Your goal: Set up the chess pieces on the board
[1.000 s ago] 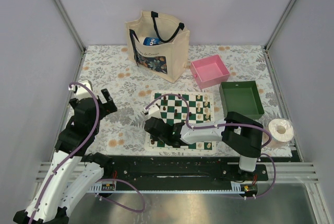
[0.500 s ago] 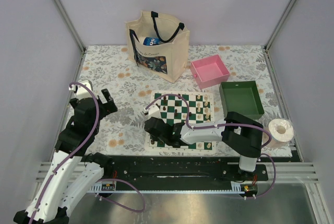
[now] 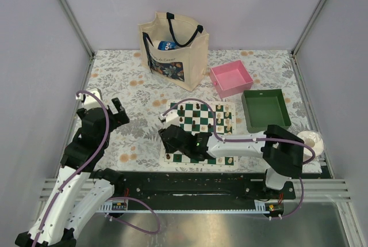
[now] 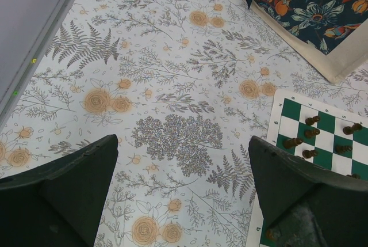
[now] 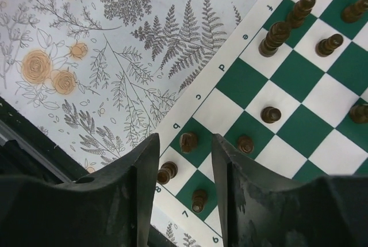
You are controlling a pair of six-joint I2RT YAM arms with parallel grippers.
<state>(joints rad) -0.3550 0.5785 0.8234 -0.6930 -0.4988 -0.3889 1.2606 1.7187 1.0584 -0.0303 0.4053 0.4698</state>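
Note:
The board [image 3: 198,121], green and white checks, lies on the flowered cloth ahead of the right arm. Dark chess pieces [image 3: 183,121] stand along its left side and cream ones [image 3: 229,121] along its right. My right gripper [image 3: 168,143] hovers over the near left corner. In the right wrist view it [image 5: 185,139] is open, its jaws either side of a dark piece [image 5: 188,141] and clear of it. Other dark pieces [image 5: 167,172] stand close by on the board [image 5: 299,94]. My left gripper [image 4: 183,143] is open and empty over the cloth, left of the board [image 4: 330,143].
A cream tote bag [image 3: 172,48] stands at the back. A pink tray [image 3: 231,78] and a green tray [image 3: 265,110] sit right of the board. A paper roll [image 3: 307,140] lies at the right edge, behind the right arm's elbow.
The right jaws have opened, letting go of a dark piece at the board's near left corner. The right arm's elbow has swung to the right. The left arm has not moved.

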